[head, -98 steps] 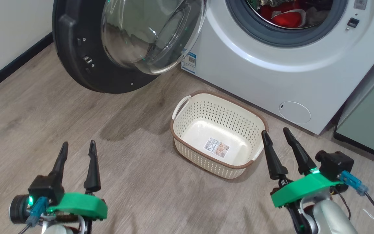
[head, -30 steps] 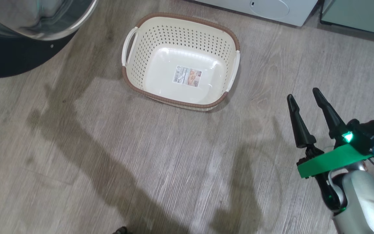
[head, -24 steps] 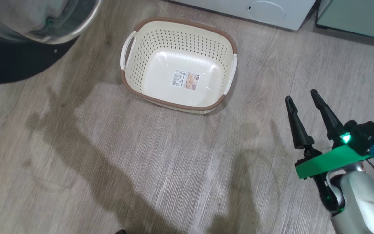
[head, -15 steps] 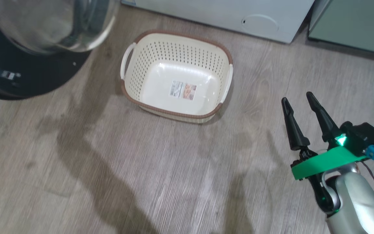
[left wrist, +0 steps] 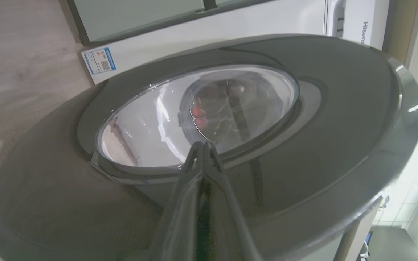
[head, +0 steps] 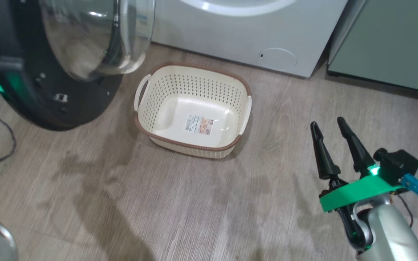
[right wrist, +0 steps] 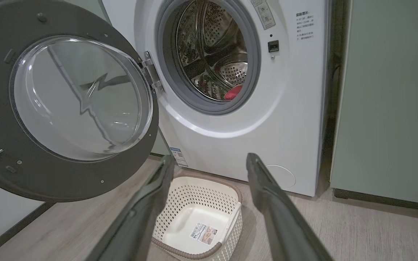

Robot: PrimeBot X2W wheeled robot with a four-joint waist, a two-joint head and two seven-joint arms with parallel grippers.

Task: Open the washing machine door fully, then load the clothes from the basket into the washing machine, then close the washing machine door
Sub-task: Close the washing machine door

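Note:
The washing machine door [head: 49, 108] stands swung open at the upper left, black rim around a clear glass bowl. My left gripper [left wrist: 203, 144] is shut and empty, its tips close to the outer face of the washing machine door [left wrist: 303, 119]; contact cannot be told. The cream basket [head: 191, 145] sits empty on the floor before the washing machine [head: 230, 32]. My right gripper [head: 326, 122] hangs open and empty to the basket's right. Red clothes [right wrist: 233, 92] lie inside the drum of the washing machine [right wrist: 296, 119], above the basket [right wrist: 194, 194], framed by my right gripper [right wrist: 209, 158].
A pale green cabinet [head: 386, 43] stands right of the washer. My left wrist's dark cable [head: 2, 145] loops in the air at the far left beside the door. Bare floor stretches in front of the basket.
The head camera has swung, with part of the door and the lower washer front in view. My left gripper, earlier open at the lower left, is now shut behind the door. The right gripper stays open.

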